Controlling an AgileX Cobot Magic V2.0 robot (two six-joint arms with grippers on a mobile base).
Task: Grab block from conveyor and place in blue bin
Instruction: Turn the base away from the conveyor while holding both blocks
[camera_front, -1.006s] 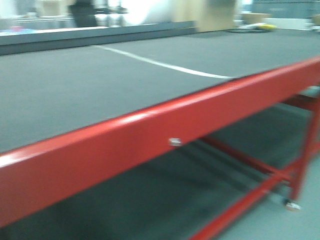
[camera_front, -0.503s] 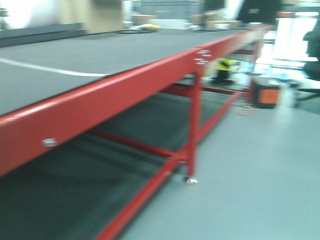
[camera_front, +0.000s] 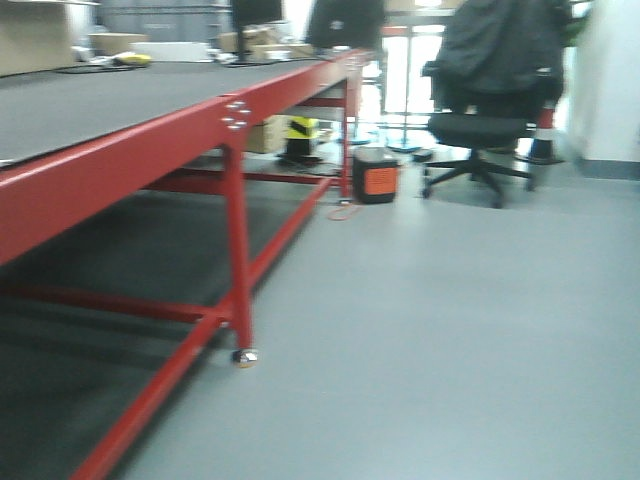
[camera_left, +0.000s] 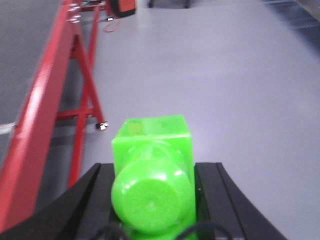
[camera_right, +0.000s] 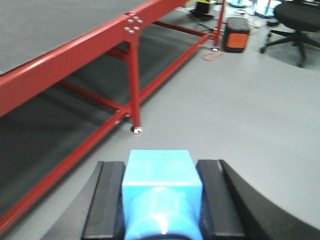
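Blue block (camera_right: 161, 167): pinched between the black fingers (camera_right: 107, 200) of the right gripper (camera_right: 161, 200), off the conveyor (camera_front: 110, 165) and carried over bare floor (camera_front: 450, 330).
Green block (camera_left: 152, 145): clamped the same way in the left gripper (camera_left: 155, 205); also a block being carried.
Blue bin: in no view, so the drop point cannot be judged.
Slip risk: the views are blurred, which suggests the base is moving; a jolt could work the smooth plastic loose.
Collision risk: the red frame leg (camera_front: 238, 250) and its caster stand close on the left; swinging wide that way could clip them.
Open room: broad floor ahead and to the right; an office chair (camera_front: 480, 130) and an orange box (camera_front: 377, 178) sit far off.
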